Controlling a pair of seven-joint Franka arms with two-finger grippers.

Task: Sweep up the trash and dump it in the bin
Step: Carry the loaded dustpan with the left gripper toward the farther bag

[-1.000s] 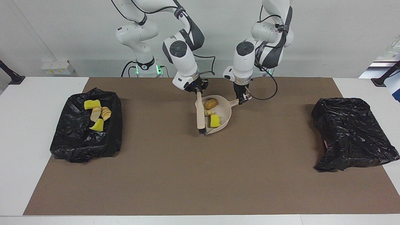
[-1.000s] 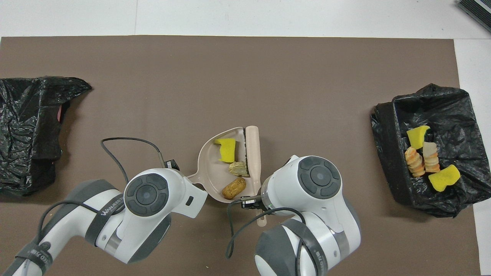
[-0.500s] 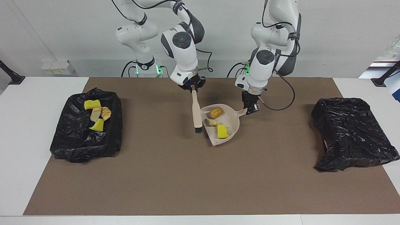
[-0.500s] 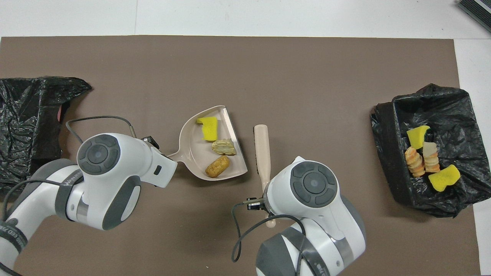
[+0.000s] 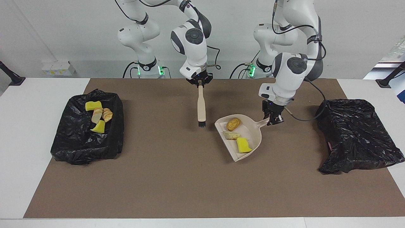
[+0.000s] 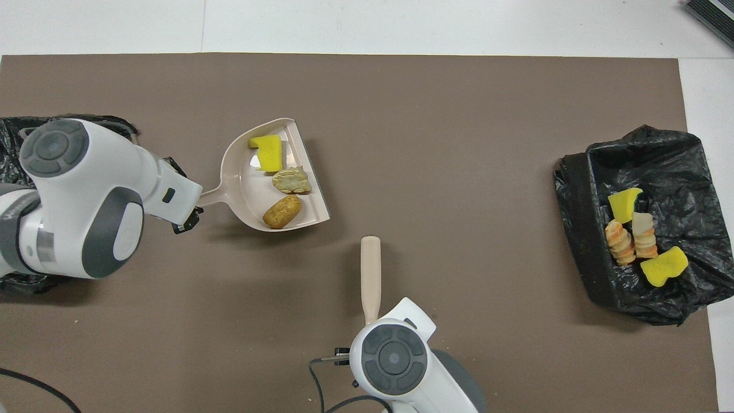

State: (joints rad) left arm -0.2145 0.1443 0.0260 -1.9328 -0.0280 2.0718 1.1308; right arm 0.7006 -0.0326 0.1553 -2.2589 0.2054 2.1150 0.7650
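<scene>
My left gripper (image 5: 272, 119) is shut on the handle of a beige dustpan (image 5: 253, 134) and holds it a little above the brown mat. It also shows in the overhead view (image 6: 186, 221). The dustpan (image 6: 241, 189) carries three pieces of trash: a brown bread chunk (image 5: 233, 123) (image 6: 281, 211), a beige lump (image 5: 231, 135) (image 6: 291, 180) and a yellow foam wedge (image 5: 243, 145) (image 6: 266, 153). My right gripper (image 5: 199, 83) is shut on a beige hand brush (image 5: 201, 106) (image 6: 370, 275), which hangs bristles down over the mat, apart from the dustpan.
A bin lined with a black bag (image 5: 79, 142) (image 6: 579, 229) stands at the right arm's end of the table and holds several yellow and bread-like pieces. A second black-bagged bin (image 5: 354, 133) (image 6: 8, 149) stands at the left arm's end, beside the left gripper.
The left gripper has carried the dustpan with its three pieces away from the brush, toward the left arm's end of the table. The right gripper has lowered the brush and drawn it back.
</scene>
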